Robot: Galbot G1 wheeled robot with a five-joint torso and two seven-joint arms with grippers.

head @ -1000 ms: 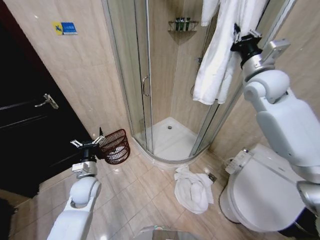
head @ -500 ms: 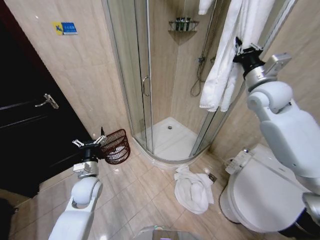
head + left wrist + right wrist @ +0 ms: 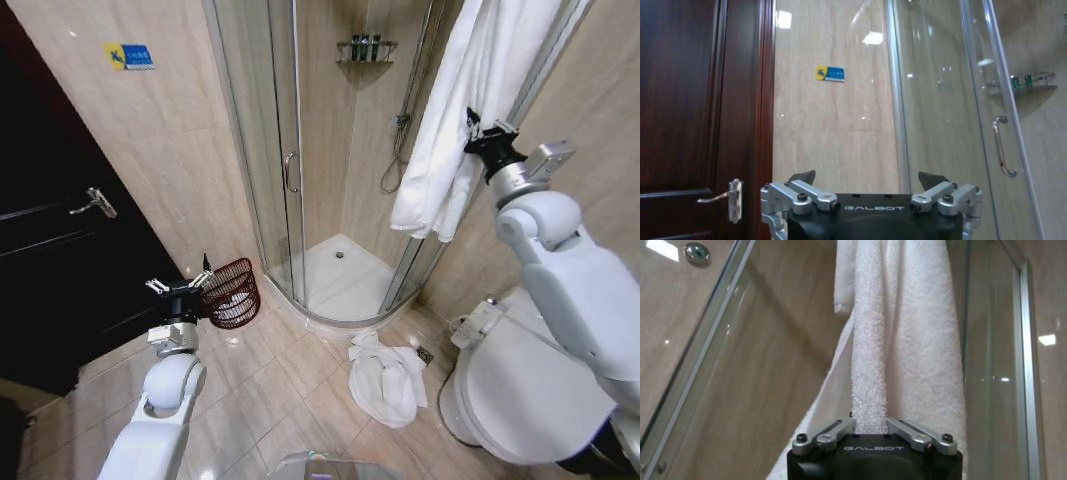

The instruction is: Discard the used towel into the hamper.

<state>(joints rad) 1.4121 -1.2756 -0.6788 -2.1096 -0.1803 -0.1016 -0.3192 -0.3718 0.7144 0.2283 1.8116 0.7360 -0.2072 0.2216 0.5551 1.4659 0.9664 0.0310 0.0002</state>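
1. The right gripper (image 3: 480, 133) is raised beside the shower glass, its fingers (image 3: 837, 431) clenched on a fold of the hanging white towel (image 3: 455, 120).
2. The left gripper (image 3: 178, 287) hovers low, fingers released, near the hamper (image 3: 232, 293) on the floor beside the shower.

"GALBOT" in pale letters on black body of left gripper (image 3: 867, 181), just behind the jaws. Same "GALBOT" on right gripper (image 3: 872, 426) body, behind jaws. Blue/yellow sign (image 3: 830, 74) on wall tile, well beyond left jaws; its text too small to read.
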